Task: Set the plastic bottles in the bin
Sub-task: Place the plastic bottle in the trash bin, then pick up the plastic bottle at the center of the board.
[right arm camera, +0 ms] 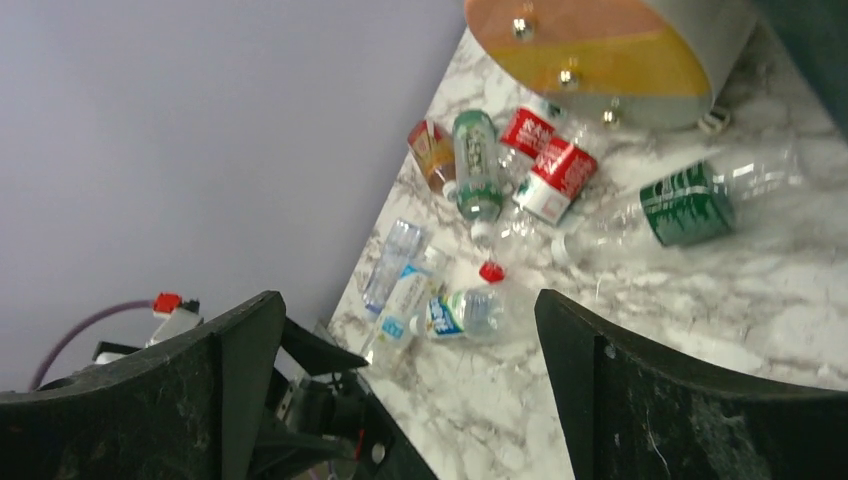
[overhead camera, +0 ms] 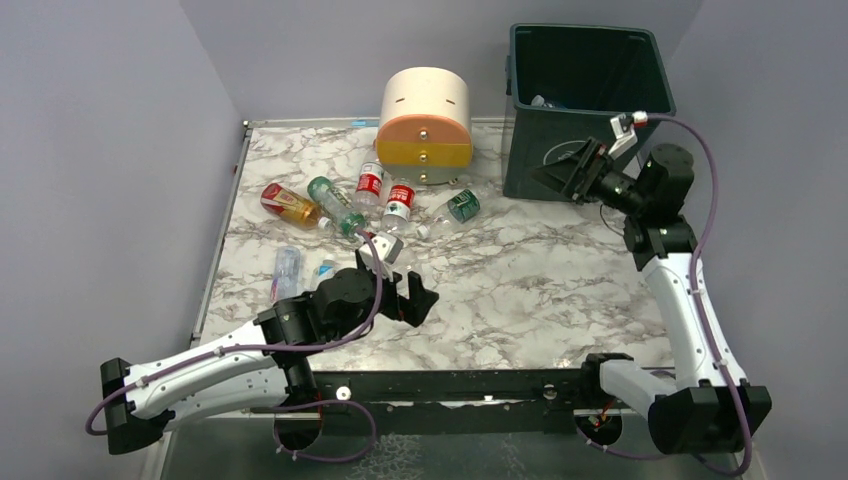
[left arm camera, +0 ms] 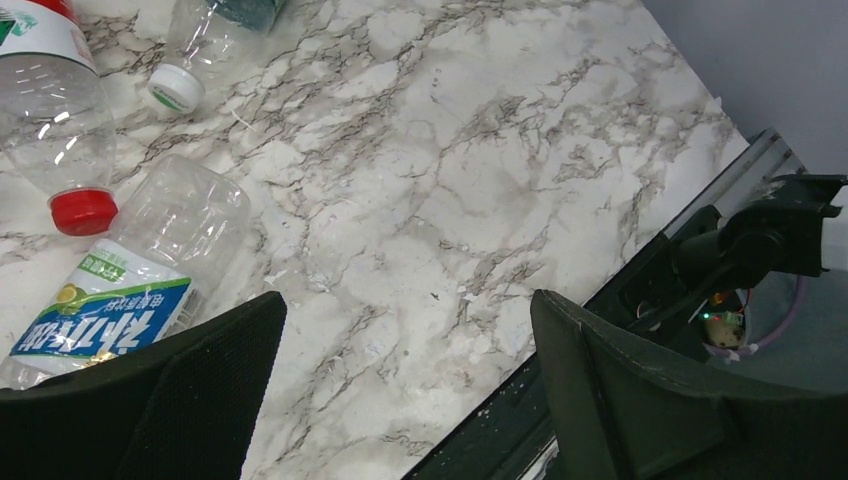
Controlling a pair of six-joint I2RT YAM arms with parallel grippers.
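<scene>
With the right gripper [overhead camera: 570, 172] beside the bin [overhead camera: 530, 150] and the left gripper [overhead camera: 410, 297] both wide open and empty, we judge a pick due: close the left one on the blue-labelled bottle [left arm camera: 110, 310] nearest it, among the plastic bottles [overhead camera: 370, 200] lying on the table [overhead camera: 520, 270].

White arms [overhead camera: 200, 365], black joints [overhead camera: 345, 295], purple cables [overhead camera: 707, 200]

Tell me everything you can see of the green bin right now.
The bin is a dark green, square, tapered, plastic-looking container. It stands upright and open-topped at the far right of the marble table, beside the round drawer unit. A white icon marks its front. Something pale lies inside. The open right gripper hovers at its front wall.
</scene>
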